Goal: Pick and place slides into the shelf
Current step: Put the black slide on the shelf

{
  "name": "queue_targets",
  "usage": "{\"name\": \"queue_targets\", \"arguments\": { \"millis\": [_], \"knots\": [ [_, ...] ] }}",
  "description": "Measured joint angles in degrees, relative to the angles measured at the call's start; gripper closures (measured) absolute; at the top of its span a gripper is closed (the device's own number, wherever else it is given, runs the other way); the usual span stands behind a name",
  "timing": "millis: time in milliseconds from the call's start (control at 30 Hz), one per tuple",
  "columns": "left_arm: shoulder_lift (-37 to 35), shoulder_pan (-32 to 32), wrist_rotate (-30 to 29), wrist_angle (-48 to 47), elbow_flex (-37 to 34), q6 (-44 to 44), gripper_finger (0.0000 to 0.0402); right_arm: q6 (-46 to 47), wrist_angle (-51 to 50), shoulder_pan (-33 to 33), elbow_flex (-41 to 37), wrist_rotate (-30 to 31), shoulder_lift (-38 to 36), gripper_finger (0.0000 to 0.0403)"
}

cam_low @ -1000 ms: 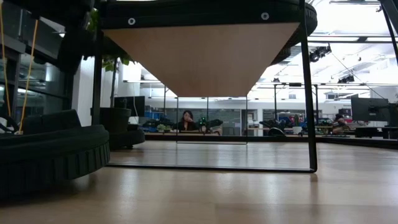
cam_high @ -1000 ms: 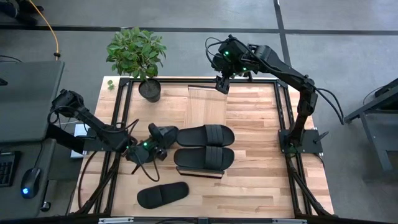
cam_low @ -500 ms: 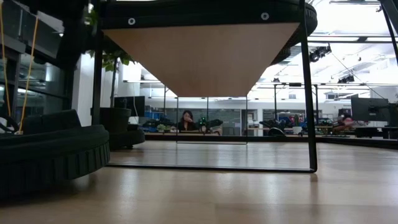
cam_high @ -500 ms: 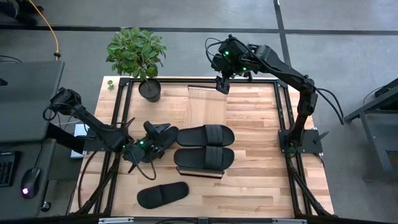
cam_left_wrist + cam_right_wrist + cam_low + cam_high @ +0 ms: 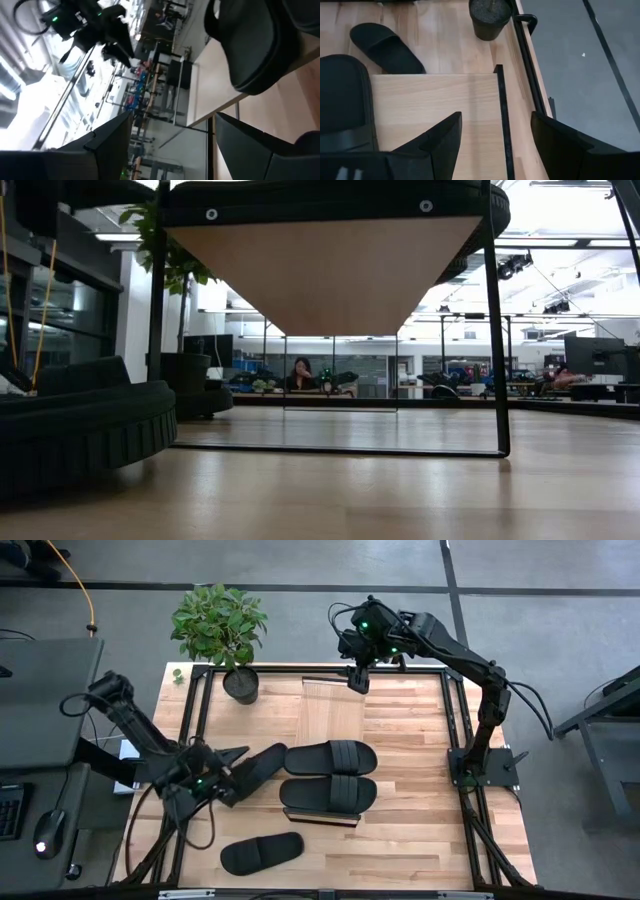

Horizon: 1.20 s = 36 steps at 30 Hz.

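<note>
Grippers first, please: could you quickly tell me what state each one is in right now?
Left gripper: open, holding nothing, high above a slide on the table.
Right gripper: open, holding nothing, above the shelf.

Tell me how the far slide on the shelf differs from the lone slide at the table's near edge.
The far shelf slide rests on the shelf; the lone slide lies on the table. The far shelf slide has a twin right beside it; the lone slide has nothing next to it. The far shelf slide lies square across the shelf; the lone slide is slightly skewed. Both are black.
</note>
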Motion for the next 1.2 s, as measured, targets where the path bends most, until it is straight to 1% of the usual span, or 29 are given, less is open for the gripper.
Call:
{"name": "queue_targets", "arguments": {
  "millis": [67, 200, 300, 433, 533, 733, 800, 867, 967, 1100, 1200],
  "knots": [
    [0.00, -1.82, -1.67, -0.01, 0.00, -2.39, 0.0135, -0.61, -0.04, 0.00, 0.00, -0.06, 0.00, 0.0174],
    [0.00, -5.25, -1.77, -0.98, 0.00, -6.33, 0.0135, -0.61, -0.06, 0.00, 0.00, -0.06, 0.00, 0.0174],
    [0.11, -5.84, -1.74, -5.40, -0.14, -11.10, 0.0135, -0.61, -0.09, 0.02, 0.00, -0.22, 0.33, 0.0174],
    [0.11, -5.70, -1.01, -13.78, -0.20, -20.41, 0.0135, -0.61, -0.50, 0.22, 0.00, -0.53, 1.33, 0.0174],
    [0.11, -5.73, 3.40, -22.43, -0.20, -29.14, 0.0135, -0.59, -0.76, 0.26, 0.00, -1.11, 2.74, 0.0174],
    [0.13, -5.67, 12.86, -44.17, -0.22, -55.29, 0.0135, -0.81, -1.92, 0.26, 0.00, -1.48, 5.90, 0.0174],
    [0.36, -5.67, 15.85, -49.08, -0.25, -62.08, 0.0135, -1.70, -1.91, 0.26, 0.00, -1.50, 6.72, 0.0174],
    [1.13, -5.61, 16.95, -48.43, -0.03, -62.67, 0.0135, -2.01, -1.84, 0.34, 0.00, -1.48, 7.19, 0.0174],
    [2.78, -5.21, 16.91, -47.68, 0.11, -64.00, 0.0135, -2.11, -1.31, 0.39, 0.00, -2.19, 7.61, 0.0174],
    [5.80, -3.06, 21.73, -45.53, 0.11, -69.01, 0.0135, -2.65, 0.53, 0.48, -0.04, -4.97, 7.58, 0.0174],
    [8.14, -1.58, 24.99, -42.71, 0.19, -75.06, 0.0135, -3.35, 1.06, 0.57, -0.04, -5.55, 7.58, 0.0174]
  ]
}}
